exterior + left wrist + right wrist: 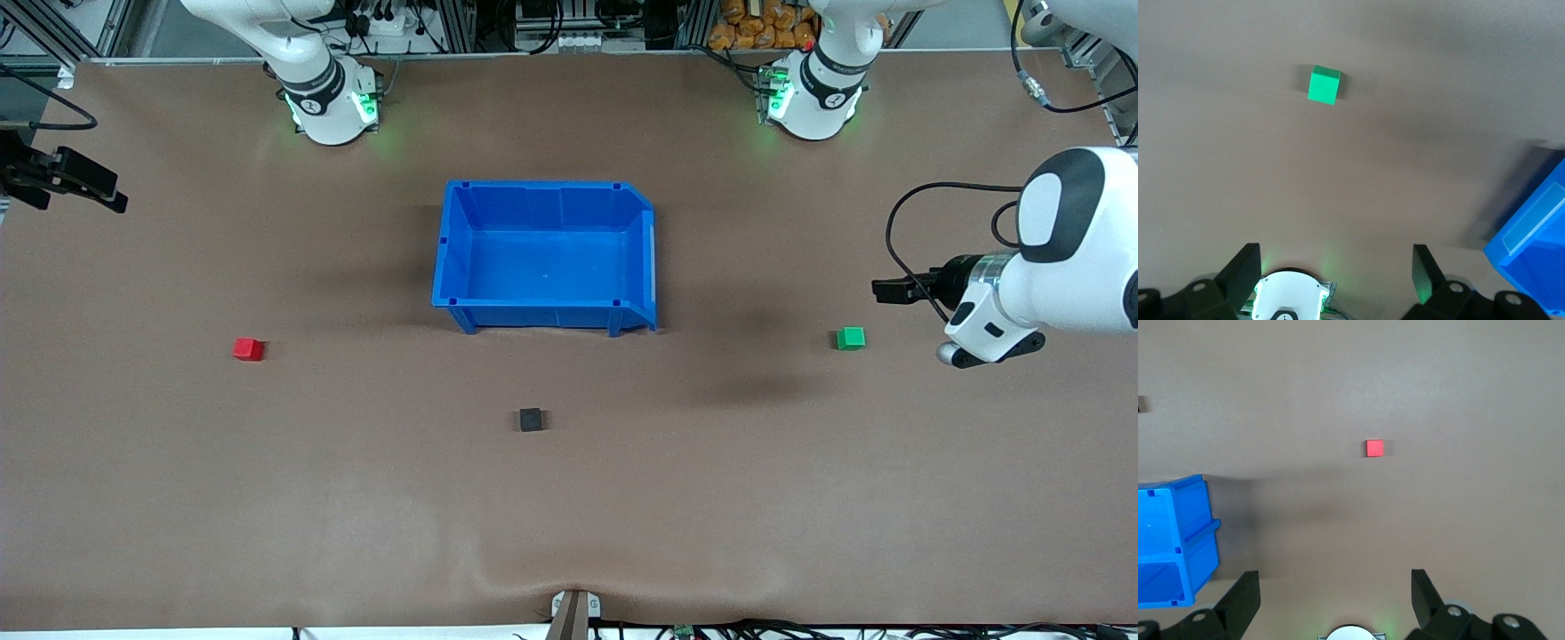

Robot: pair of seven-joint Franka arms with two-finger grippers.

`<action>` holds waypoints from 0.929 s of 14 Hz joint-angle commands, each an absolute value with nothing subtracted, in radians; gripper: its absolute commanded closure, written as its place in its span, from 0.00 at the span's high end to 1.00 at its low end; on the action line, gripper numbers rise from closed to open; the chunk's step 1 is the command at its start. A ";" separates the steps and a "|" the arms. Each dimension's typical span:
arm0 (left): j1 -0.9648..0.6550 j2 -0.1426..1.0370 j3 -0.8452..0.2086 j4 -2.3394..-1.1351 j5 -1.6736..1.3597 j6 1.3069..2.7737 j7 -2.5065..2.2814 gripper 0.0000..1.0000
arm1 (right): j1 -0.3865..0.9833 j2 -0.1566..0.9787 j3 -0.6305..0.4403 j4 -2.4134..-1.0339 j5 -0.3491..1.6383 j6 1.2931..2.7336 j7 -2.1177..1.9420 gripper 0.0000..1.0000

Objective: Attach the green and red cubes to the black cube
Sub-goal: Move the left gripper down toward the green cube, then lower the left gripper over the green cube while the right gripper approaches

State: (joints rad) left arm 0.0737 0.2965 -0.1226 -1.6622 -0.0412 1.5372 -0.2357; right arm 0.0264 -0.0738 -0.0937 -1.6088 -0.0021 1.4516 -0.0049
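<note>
Green cube [851, 338] is found nearest the open left end effector [880, 291]; red cube [249, 348] nearest the open right end effector [114, 196].

Even overhead light, soft shadows beside blue bin [542, 307], sharp focus

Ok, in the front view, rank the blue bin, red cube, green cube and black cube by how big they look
1. Blue bin, by far the largest.
2. Red cube, green cube and black cube: they look alike in size, so no ranking among them.
</note>
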 commanded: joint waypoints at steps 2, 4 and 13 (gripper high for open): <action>0.067 0.330 -0.123 -1.651 -0.029 1.555 -0.250 1.00 | 0.028 -0.046 -0.095 -1.606 -0.009 1.440 -0.002 1.00; 0.066 0.348 -0.123 -1.651 -0.029 1.575 -0.250 1.00 | 0.018 -0.012 -0.097 -1.605 -0.009 1.425 0.001 1.00; 0.064 0.397 -0.124 -1.652 -0.012 1.621 -0.249 1.00 | 0.008 -0.002 -0.098 -1.603 -0.017 1.442 -0.009 1.00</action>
